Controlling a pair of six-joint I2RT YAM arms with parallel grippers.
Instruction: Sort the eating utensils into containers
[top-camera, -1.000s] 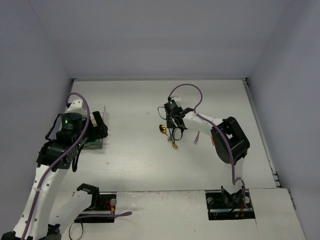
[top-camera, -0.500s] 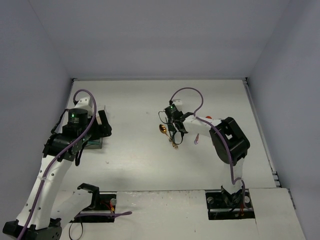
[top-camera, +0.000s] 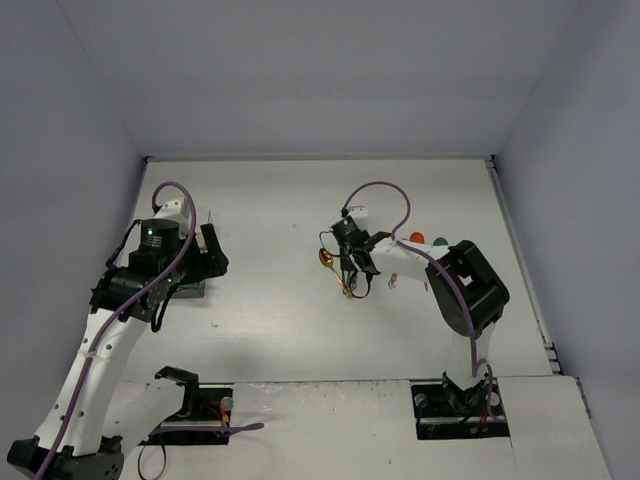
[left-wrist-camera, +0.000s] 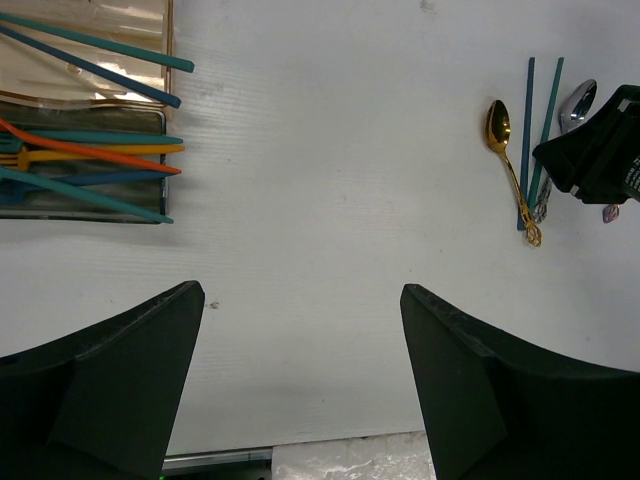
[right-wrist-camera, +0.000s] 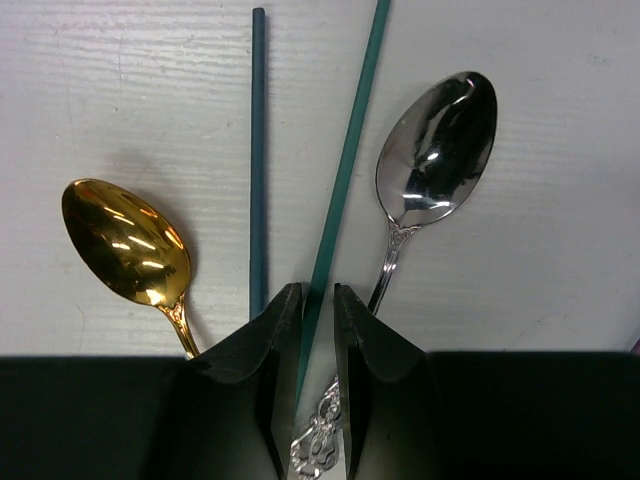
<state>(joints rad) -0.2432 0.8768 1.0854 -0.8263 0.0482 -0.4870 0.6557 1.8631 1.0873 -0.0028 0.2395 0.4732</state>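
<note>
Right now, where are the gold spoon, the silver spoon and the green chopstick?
gold spoon (right-wrist-camera: 127, 243): right wrist view, bowl.
silver spoon (right-wrist-camera: 437, 150): right wrist view, bowl.
green chopstick (right-wrist-camera: 351, 140): right wrist view, mid-shaft.

Top camera overlooks the whole desk (top-camera: 300, 330); both wrist cameras face down and share the gold spoon (right-wrist-camera: 128, 245), right one nearest.

Two spoons lay out there: one gold spoon (right-wrist-camera: 127, 243), one silver spoon (right-wrist-camera: 438, 150). Between them were two sticks: one dark chopstick (right-wrist-camera: 258, 150), one teal chopstick (right-wrist-camera: 350, 150). There was one container (left-wrist-camera: 130, 20), with two further teal sticks (left-wrist-camera: 100, 42) poking from its top compartment. The lower pile couldn't be counted.
</note>
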